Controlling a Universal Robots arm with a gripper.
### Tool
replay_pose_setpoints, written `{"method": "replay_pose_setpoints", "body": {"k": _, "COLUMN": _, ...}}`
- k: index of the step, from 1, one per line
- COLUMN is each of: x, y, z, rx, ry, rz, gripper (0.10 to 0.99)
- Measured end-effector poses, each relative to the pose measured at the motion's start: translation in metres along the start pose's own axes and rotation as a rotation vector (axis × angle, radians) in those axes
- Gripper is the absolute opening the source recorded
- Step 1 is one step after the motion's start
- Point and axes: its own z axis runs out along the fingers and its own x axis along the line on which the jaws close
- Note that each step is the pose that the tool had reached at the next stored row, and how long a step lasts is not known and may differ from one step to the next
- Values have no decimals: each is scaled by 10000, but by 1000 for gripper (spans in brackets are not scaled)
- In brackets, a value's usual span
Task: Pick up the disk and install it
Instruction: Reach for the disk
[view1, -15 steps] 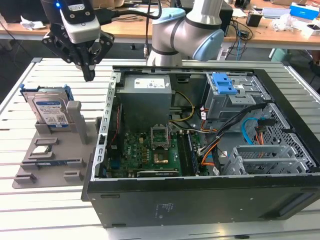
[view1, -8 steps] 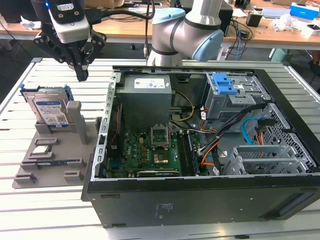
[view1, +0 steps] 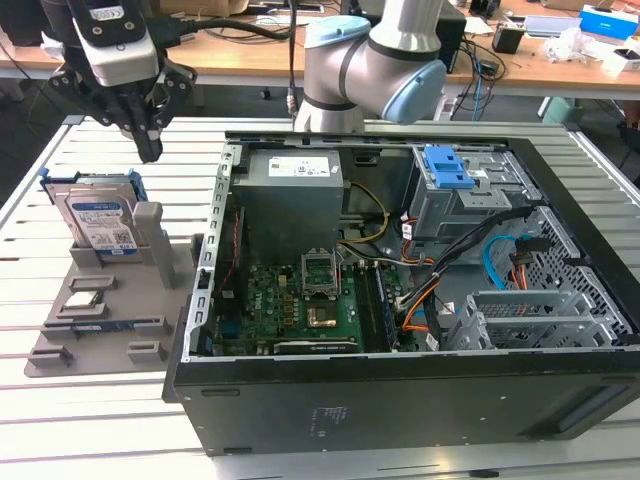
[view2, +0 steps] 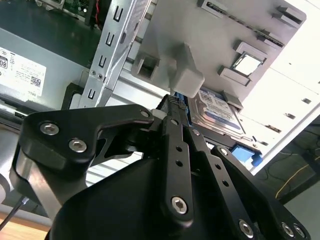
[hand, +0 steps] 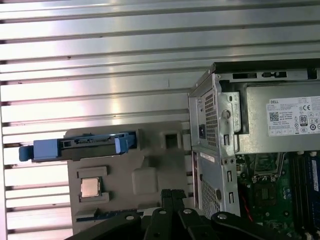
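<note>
currently, by view.

exterior view: pincer (view1: 150, 150) hangs over the grey holder (view1: 100, 335) at the exterior view's left, fingers pressed together, pinching nothing, apart from the disk (view1: 100, 218). disk stands tilted on edge in the holder's rear slot, label showing, blue-edged. holder lies on the slatted metal counter (view1: 90, 430), just beside the open computer case (view1: 400, 410). inside the case: power supply (view1: 295, 185), motherboard (view1: 300, 300), blue-tabbed drive cage (view1: 455, 180).

second wrist view: pincer (view2: 176, 107) closed, tips near the holder's grey post (view2: 187, 75); disk (view2: 220, 112) beyond it, label visible.

first wrist view: pincer (hand: 172, 194) tips together; disk (hand: 82, 146) seen edge-on in the holder, a processor chip (hand: 90, 187) seated in a pocket nearby.
</note>
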Motion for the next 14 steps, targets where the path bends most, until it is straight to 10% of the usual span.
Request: {"method": "replay_pose_setpoints", "body": {"k": 14, "x": 307, "y": -23, "z": -8, "rx": 0, "ry": 0, "rz": 1, "gripper": 106}}
